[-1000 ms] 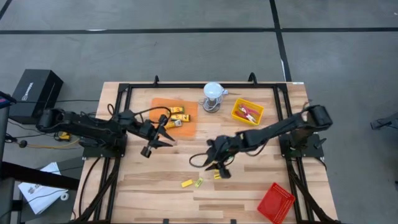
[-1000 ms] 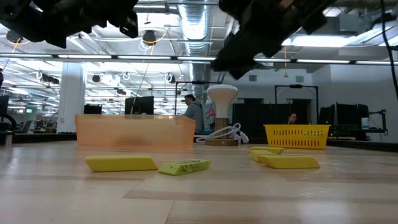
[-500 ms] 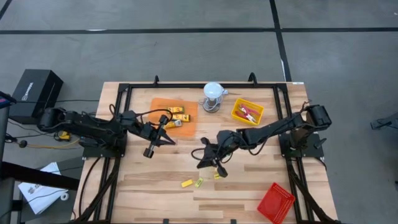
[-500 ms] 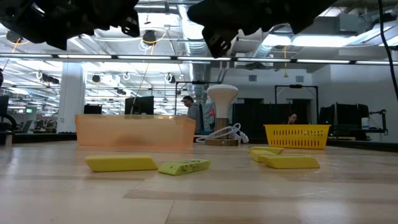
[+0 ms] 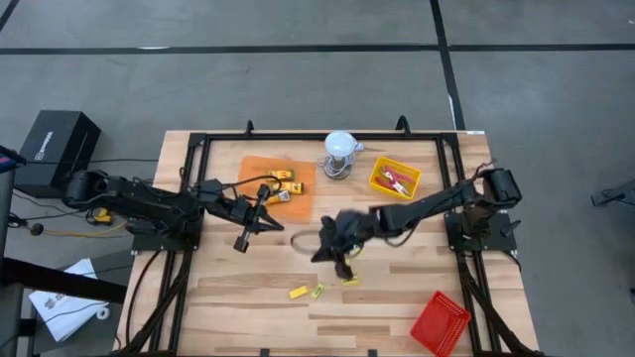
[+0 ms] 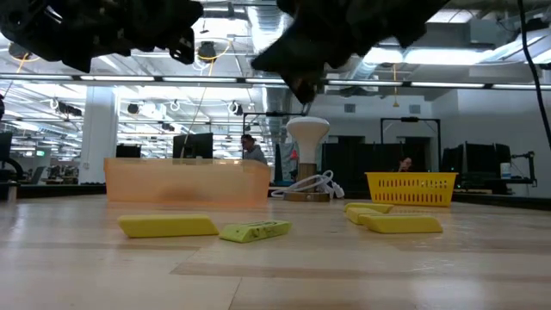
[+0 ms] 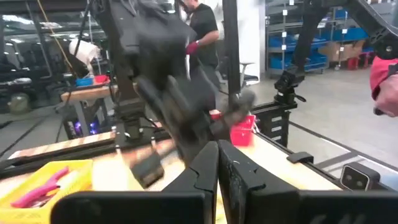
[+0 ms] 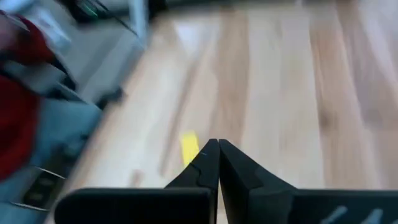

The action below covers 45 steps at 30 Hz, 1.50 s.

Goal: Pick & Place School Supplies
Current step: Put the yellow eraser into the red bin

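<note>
— School supplies lie in three places as we read it: several yellow packets point(image 5: 282, 185) on the orange tray point(image 5: 260, 169), red-handled tools point(image 5: 399, 180) in the yellow tray point(image 5: 378, 180), and five loose pieces on the bare worktop point(image 5: 397, 297). Which step do we think we are in?

— Between picks, we judge. The right gripper point(image 5: 343, 263) hangs above the middle of the worktop with its fingers pressed together and nothing between them. The small yellow block point(image 5: 351, 282) sits just beside its tip, still on the wood.

— And the left gripper point(image 5: 241, 241)?

— Its fingers are together too, with nothing held, off the near edge of the orange tray. We see the fingertips meet in its wrist view point(image 7: 217, 163), and the same in the right wrist view point(image 8: 215, 155).

— So five pieces remain loose?

— Yes: the small block, a yellow packet point(image 5: 298, 292), a greenish-yellow packet point(image 5: 317, 291) touching or nearly touching it, and two more yellow pieces point(image 6: 362, 208) that show in the low view. From table height the packets lie flat, point(image 6: 168, 226) and point(image 6: 255, 231).

— What does the next move call for?

— Either gripper must spread its fingers before it comes down. The right one is nearest the small block, so we would lower it straight over that piece and close across its narrow side.

— Which tray takes it?

— We cannot tell. The red tray point(image 5: 440, 323) at the near corner looks empty from above, though its inside is hard to make out.
</note>
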Each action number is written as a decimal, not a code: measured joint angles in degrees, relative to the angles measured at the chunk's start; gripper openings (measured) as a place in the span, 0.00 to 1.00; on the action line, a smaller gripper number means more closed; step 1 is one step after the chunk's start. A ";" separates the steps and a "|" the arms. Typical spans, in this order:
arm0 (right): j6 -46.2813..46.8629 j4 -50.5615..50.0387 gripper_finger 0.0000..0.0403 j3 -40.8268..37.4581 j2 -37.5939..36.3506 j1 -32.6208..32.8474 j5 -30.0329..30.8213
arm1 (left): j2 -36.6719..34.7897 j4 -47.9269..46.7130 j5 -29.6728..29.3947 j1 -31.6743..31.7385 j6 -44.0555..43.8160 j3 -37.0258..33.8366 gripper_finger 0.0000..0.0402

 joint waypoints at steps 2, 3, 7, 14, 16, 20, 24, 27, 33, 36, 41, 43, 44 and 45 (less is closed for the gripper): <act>3.42 -6.21 0.00 -0.74 1.40 1.92 3.58 | 0.77 -0.22 0.01 -0.69 0.07 0.01 0.01; 5.51 -6.99 0.00 -0.79 2.47 2.90 4.45 | 1.51 0.08 0.01 -0.95 0.27 0.01 0.01; 10.89 -6.34 0.00 -0.46 6.26 5.67 8.20 | 3.33 -0.09 -0.02 -1.61 2.69 0.09 0.00; 17.04 -10.04 0.00 -0.39 9.82 7.49 12.43 | 4.84 -0.54 -0.01 -1.61 2.61 -0.01 0.01; 17.30 -11.97 0.00 -0.47 9.44 7.56 13.43 | 4.78 -0.51 -0.01 -1.59 2.68 0.00 0.00; 16.79 -13.95 0.00 -0.46 5.73 7.61 14.90 | 4.79 -0.73 -0.01 -1.59 2.68 -0.01 0.01; 15.57 -17.59 0.00 -0.42 0.57 7.59 17.34 | 4.79 -0.90 -0.01 -1.59 2.70 -0.01 0.00; 16.32 -23.40 0.00 -0.39 -2.41 7.89 18.11 | 4.79 -0.92 0.00 -1.59 2.70 -0.01 0.01; 20.33 -27.97 0.00 -1.46 -2.29 9.94 20.28 | 4.79 -1.44 0.01 -1.59 2.63 -0.01 0.00; 22.36 -26.94 0.00 -3.43 -1.72 10.55 20.30 | 4.79 -1.52 0.01 -1.59 2.48 -0.01 0.01; 23.54 -24.94 0.00 -4.87 -1.74 10.87 20.69 | 4.79 -1.58 0.01 -1.59 2.48 0.00 0.01; 23.54 -24.59 0.00 -5.11 -1.74 10.71 20.69 | 4.79 -1.58 0.01 -1.59 2.46 -0.01 0.01; 23.55 -24.58 0.00 -5.35 -1.76 10.53 20.69 | 4.79 -1.60 0.01 -1.59 2.48 0.01 0.01; 23.56 -24.43 0.00 -5.80 -1.76 10.45 20.69 | 4.79 -1.60 0.01 -1.59 2.48 -0.01 0.01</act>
